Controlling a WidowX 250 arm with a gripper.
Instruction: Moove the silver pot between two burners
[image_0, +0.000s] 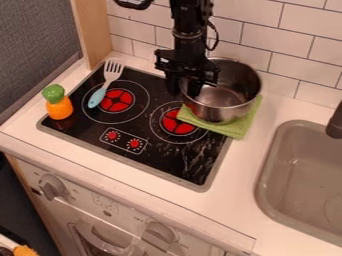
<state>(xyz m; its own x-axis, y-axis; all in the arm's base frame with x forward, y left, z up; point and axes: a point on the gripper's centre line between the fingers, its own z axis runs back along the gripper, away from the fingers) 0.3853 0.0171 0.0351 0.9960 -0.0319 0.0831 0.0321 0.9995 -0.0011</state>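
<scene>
Gripper (184, 93) straddles the rim of the silver pot (222, 102).

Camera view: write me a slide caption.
Black gripper at the rim of a silver pot, which sits on a green cloth overlapping the stove.

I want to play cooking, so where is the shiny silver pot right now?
The round silver metal pot is in the camera view's upper right, on the folded green cloth, beside the black gripper.
</scene>
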